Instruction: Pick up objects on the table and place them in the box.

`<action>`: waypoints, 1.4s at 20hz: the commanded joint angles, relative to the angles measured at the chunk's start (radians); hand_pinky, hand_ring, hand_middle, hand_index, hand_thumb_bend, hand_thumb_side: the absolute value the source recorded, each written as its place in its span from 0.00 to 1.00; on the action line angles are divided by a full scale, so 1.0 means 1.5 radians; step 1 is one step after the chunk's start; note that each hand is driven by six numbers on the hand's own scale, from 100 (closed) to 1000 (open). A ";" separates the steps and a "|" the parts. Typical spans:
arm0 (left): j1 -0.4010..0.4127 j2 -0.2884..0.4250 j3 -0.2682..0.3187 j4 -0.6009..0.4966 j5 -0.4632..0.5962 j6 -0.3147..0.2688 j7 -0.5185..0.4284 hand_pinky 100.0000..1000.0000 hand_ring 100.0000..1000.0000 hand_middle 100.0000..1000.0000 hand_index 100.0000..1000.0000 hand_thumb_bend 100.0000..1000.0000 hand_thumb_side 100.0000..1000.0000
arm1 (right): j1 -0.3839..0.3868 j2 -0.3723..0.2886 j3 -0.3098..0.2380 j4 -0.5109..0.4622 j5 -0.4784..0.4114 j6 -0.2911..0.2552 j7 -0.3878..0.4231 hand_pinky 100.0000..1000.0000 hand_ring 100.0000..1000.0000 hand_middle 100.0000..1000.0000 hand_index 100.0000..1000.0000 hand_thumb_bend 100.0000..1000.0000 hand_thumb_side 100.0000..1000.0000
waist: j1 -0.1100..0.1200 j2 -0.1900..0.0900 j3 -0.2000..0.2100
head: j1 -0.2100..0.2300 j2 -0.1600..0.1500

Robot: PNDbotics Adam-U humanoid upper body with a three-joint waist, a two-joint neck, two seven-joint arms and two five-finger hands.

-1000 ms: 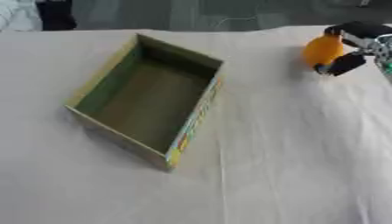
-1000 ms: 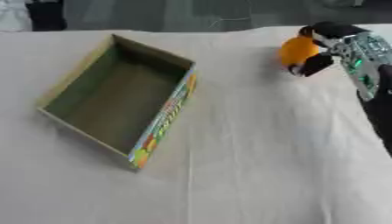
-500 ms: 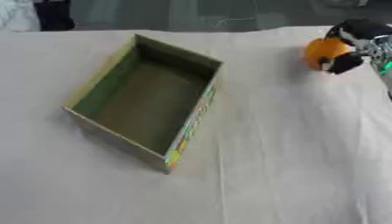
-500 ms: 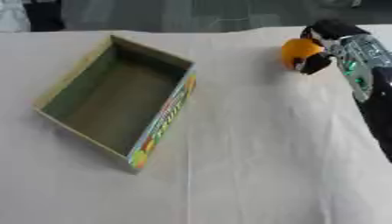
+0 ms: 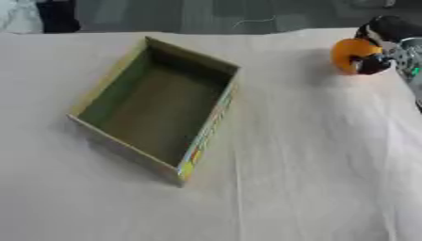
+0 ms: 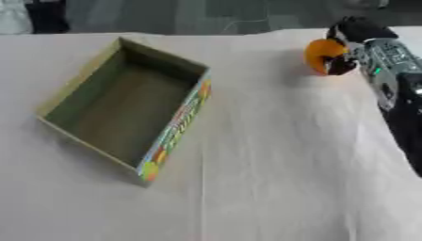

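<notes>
While the robot looks down at its work, this is what shows:

Right hand: the right hand (image 6: 350, 44) comes in from the upper right, its black fingers (image 5: 372, 63) curled round an orange ball (image 6: 320, 55).
Ball: near the far right edge of the desk (image 5: 313, 169), well apart from the box; whether it rests on the cloth or is just lifted I cannot tell.
Box: an open cardboard box (image 5: 157, 106) lies askew at left of centre, green inside and holding nothing, with a colourful printed side.
Left hand: not in view.
Step in hand: judged to be the pick-up (the ball is clasped, not yet carried).
Next move: likely a lift and a carry leftward across the desk, over the box's near wall, then opening the fingers above its floor.
Surface: a pale, slightly creased cloth covers the desk.
Room: a dark floor beyond the far edge, with a thin pale cable (image 5: 254, 20) lying on it.
</notes>
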 commanded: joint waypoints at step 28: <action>-0.007 0.016 0.001 -0.011 0.005 -0.006 -0.001 0.77 0.75 0.72 0.89 0.00 0.93 | -0.012 -0.057 0.090 -0.323 -0.180 0.062 0.010 0.60 0.67 0.29 0.23 0.00 0.17 | -0.014 -0.074 -0.007 | 0.026 0.041</action>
